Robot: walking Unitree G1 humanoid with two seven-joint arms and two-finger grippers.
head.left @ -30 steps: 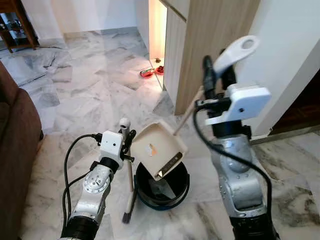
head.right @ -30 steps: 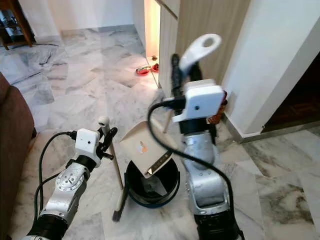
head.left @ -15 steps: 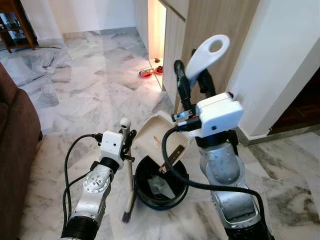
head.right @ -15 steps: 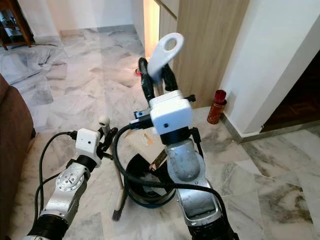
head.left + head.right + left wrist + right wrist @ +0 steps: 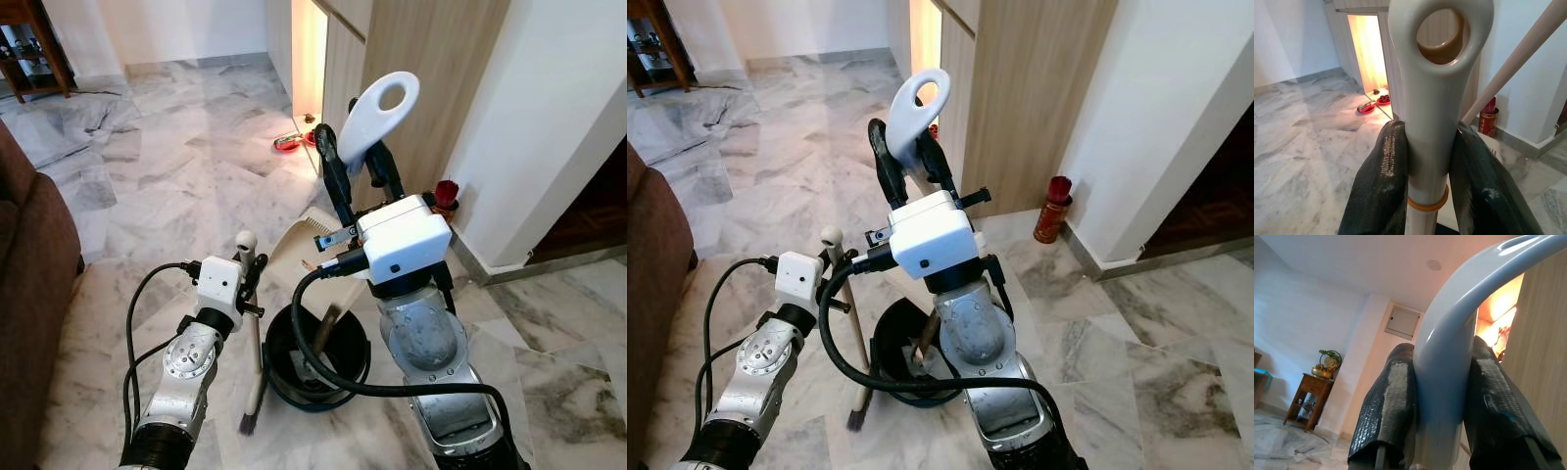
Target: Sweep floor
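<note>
Open marble floor (image 5: 176, 166) is seen across the upper left; a brown sofa (image 5: 29, 294) bounds the left edge, a wood cabinet (image 5: 411, 88) and white wall the upper right. A black bin (image 5: 294, 367) sits at bottom centre. The beige dustpan (image 5: 299, 245) is tipped steeply over the bin, its white looped handle (image 5: 377, 108) clamped in the right hand (image 5: 358, 166). The broom (image 5: 253, 333) stands upright just left of the bin, its pole top gripped by the left hand (image 5: 250, 274).

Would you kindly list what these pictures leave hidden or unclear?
- Dustpan tray: left eye view, behind the right arm.
- Black bin contents: both eye views, dark and half covered by the arm.
- Items by the red bowls: too small.
- Broom bristles: tiny, at the floor.
</note>
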